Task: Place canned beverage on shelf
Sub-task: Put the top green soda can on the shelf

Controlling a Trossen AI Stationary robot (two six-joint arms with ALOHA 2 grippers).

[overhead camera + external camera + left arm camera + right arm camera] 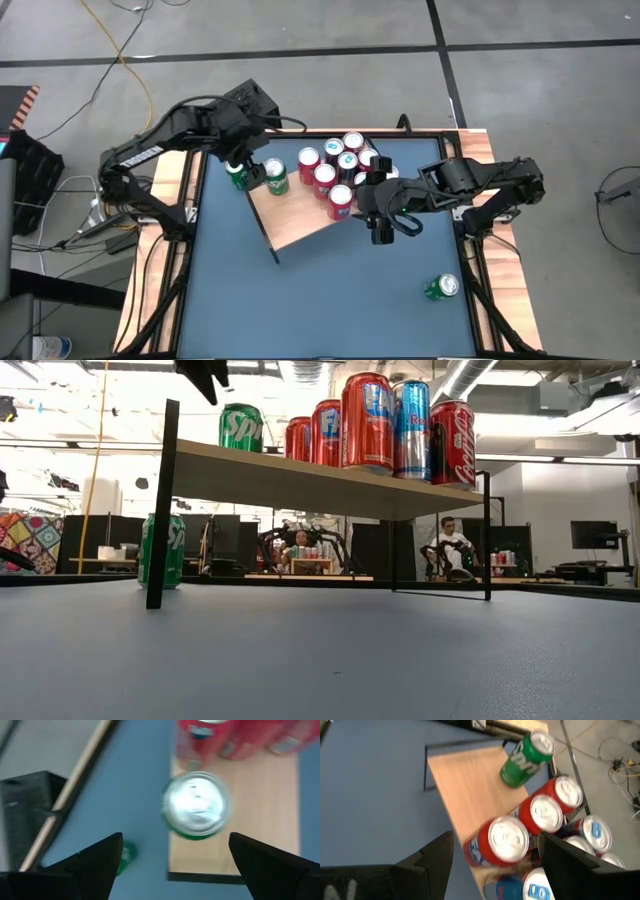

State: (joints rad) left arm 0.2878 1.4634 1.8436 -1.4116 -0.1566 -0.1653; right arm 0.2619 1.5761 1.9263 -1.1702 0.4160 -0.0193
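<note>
Toward ten o'clock on the dark blue tabletop, a green cylindrical aluminium can stands upright on the light wooden shelf board, beneath the left gripper, whose jaws are spread and empty. Red and blue cans crowd the board's one o'clock end, partly hidden by the right gripper, also spread and empty. Another green can stands at four o'clock.

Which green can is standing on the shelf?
The green Sprite can at the shelf's left corner; the other two green cans sit on the blue tabletop.

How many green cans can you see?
3: one green can stands on the shelf, one on the table beside it, one stands near the table's right edge. None seems hidden.
</note>
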